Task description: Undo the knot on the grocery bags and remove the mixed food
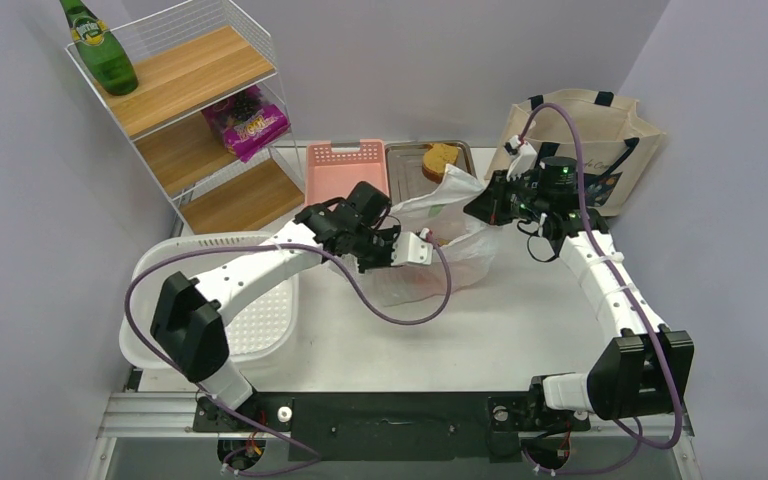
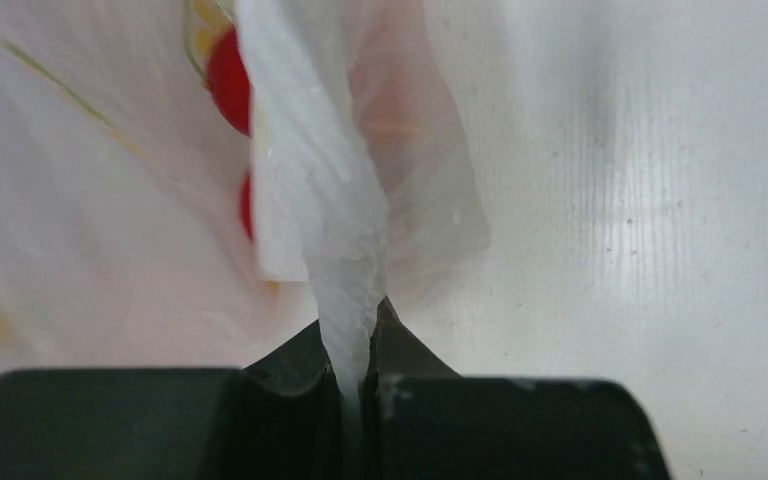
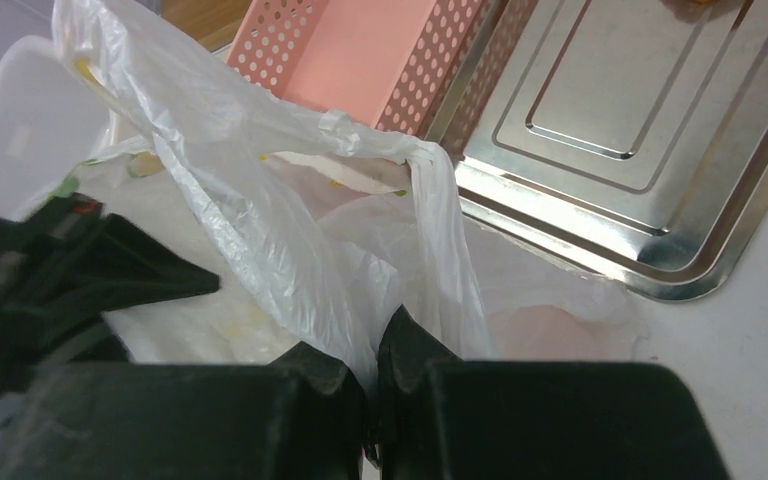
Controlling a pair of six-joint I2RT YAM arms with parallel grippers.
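Plastic bag (image 1: 457, 258), twisted strand pinched in left hand (image 2: 358, 345), opposite edge pinched in right hand (image 3: 372, 352)

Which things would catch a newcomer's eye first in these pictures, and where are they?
First, the thin whitish translucent plastic bag in the middle of the table, with the left gripper and the right gripper both shut on its film. Then the green glass bottle on the top shelf of the white wire rack, far left, and the cream canvas tote with navy handles, far right.
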